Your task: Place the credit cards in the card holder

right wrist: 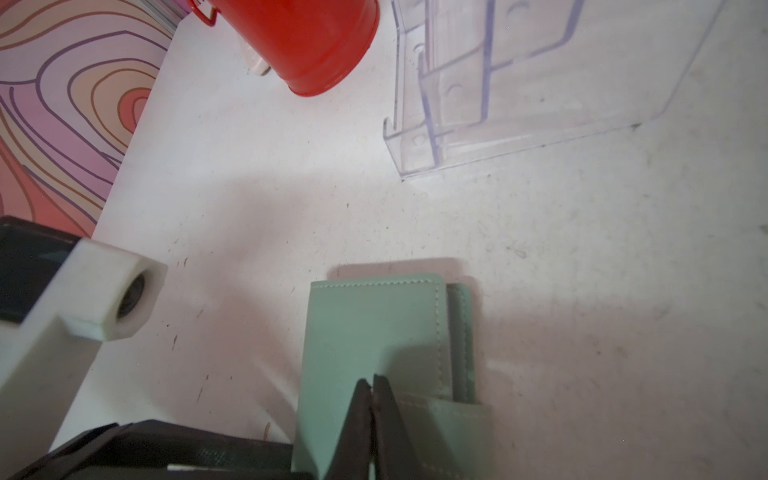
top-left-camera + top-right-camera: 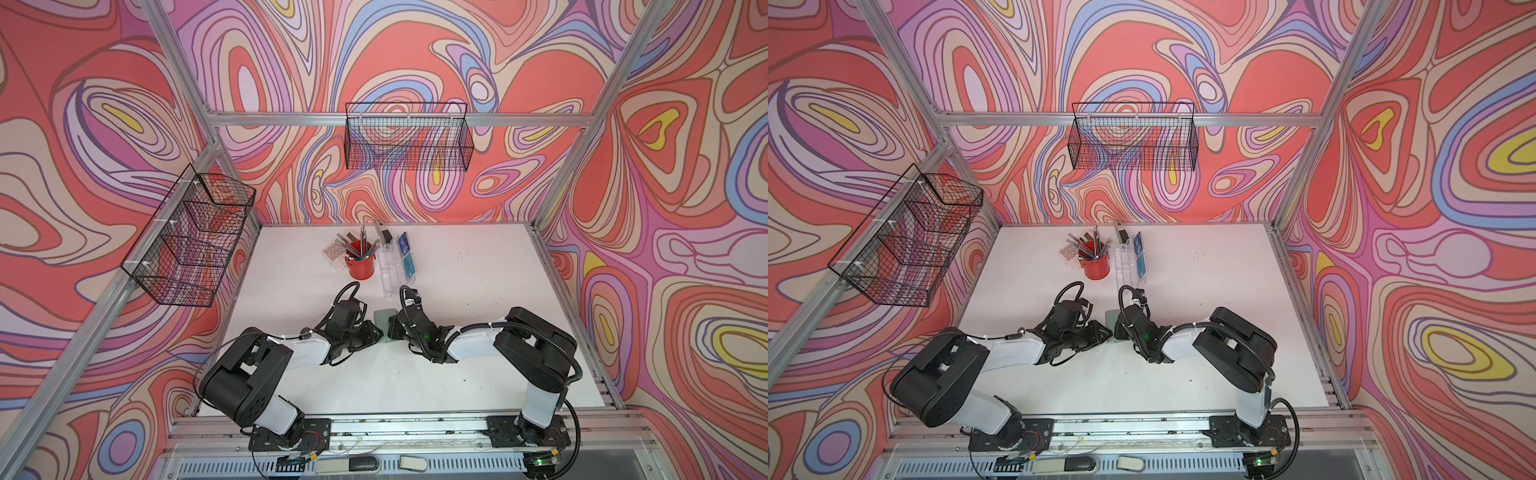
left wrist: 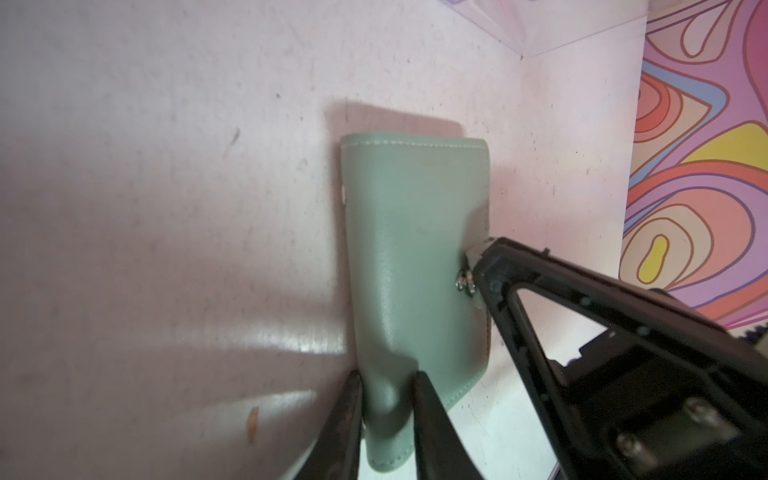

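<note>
Left wrist: we see left gripper (image 3: 386, 376), angled low, pinching card holder (image 3: 411, 232); right gripper (image 1: 372, 380) pressed together; top views: credit cards (image 2: 409, 264) in stand (image 2: 386, 276).

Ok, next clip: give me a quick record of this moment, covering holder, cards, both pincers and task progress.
card holder: closed, lying on the table between the pincers
left pincer: shut on one end of the card holder
right pincer: shut on the snap strap
credit cards: blue and teal, standing in the clear stand
progress: holder not opened, cards untouched
</note>
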